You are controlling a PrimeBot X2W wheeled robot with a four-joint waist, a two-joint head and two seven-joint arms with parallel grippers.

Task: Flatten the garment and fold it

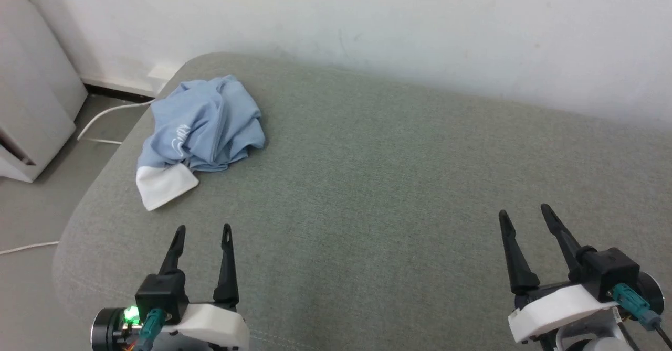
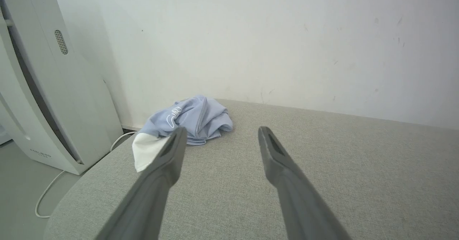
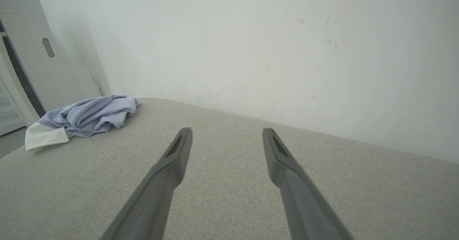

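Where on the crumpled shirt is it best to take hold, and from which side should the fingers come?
Grip the white collar: it lies flat and free at the near edge of the shirt, facing the left gripper. Probably come from the near side, low over the cushion.

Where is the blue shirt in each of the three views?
Head view: garment crumpled at upper left, near the cushion's far left corner.
Left wrist view: garment left of centre, mid-height.
Right wrist view: garment at the left edge, mid-height.
Shared landmark: the white appliance beside it, at each picture's left.
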